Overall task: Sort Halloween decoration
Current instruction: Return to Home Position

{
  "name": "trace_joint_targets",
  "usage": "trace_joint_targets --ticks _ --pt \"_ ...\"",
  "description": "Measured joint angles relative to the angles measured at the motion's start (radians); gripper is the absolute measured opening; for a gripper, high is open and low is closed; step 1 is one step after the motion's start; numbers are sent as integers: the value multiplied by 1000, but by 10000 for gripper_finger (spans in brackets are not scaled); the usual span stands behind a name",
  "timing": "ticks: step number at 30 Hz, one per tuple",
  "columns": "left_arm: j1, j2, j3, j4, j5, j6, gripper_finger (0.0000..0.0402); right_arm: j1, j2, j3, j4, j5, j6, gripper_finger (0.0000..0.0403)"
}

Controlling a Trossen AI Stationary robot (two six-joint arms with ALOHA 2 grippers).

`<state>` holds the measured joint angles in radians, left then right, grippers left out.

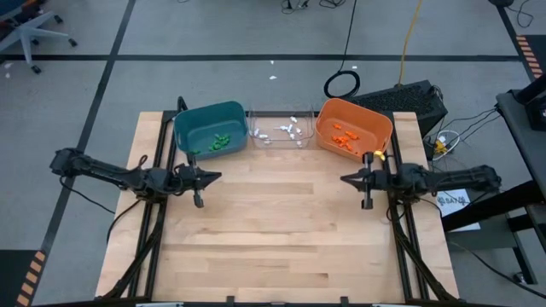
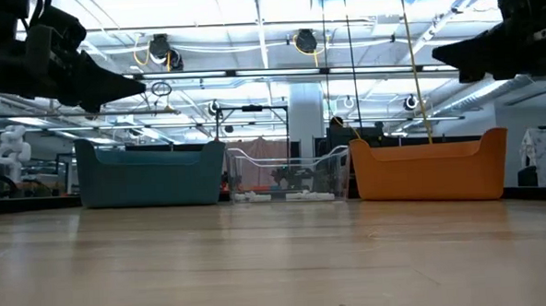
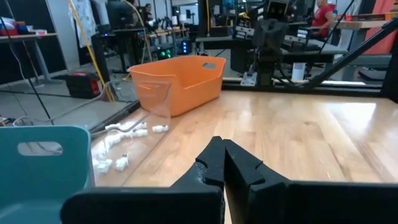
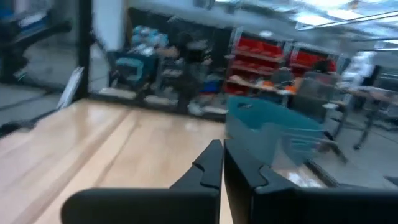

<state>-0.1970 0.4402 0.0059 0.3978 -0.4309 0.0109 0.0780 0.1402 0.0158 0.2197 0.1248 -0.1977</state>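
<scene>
Sorting looks finished: white trinkets [image 1: 290, 130] lie in the clear bin [image 1: 260, 119], green trinkets [image 1: 219, 142] in the teal bin [image 1: 181, 132] on its left-arm side, and orange trinkets [image 1: 345, 136] in the orange bin [image 1: 368, 119] opposite. The left end effector [image 1: 215, 176] and right end effector [image 1: 345, 179] hover clenched and empty over the desk [image 1: 273, 239], nearer than the clear bin. Homing seems nearly done; only parking is needed.

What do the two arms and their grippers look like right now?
The left arm and right arm are slim, jointed and near-black. The left gripper and right gripper each carry two matte black, angular fingers tapering to a point.
</scene>
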Motion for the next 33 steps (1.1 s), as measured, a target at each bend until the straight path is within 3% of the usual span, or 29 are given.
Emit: trace_joint_targets --ticks 8,24,30,33 --pt "0 -50 0 -9 0 17 2 -1 -140 -1 -157 -70 8 0" --pt "0 -62 -1 -15 4 22 2 -24 -138 4 -185 -208 -22 0" --pt "0 -65 -2 -15 8 32 2 -24 -138 5 -199 -205 30 0" --pt "0 -67 -2 -3 8 47 2 -24 -138 6 -190 -121 20 0"
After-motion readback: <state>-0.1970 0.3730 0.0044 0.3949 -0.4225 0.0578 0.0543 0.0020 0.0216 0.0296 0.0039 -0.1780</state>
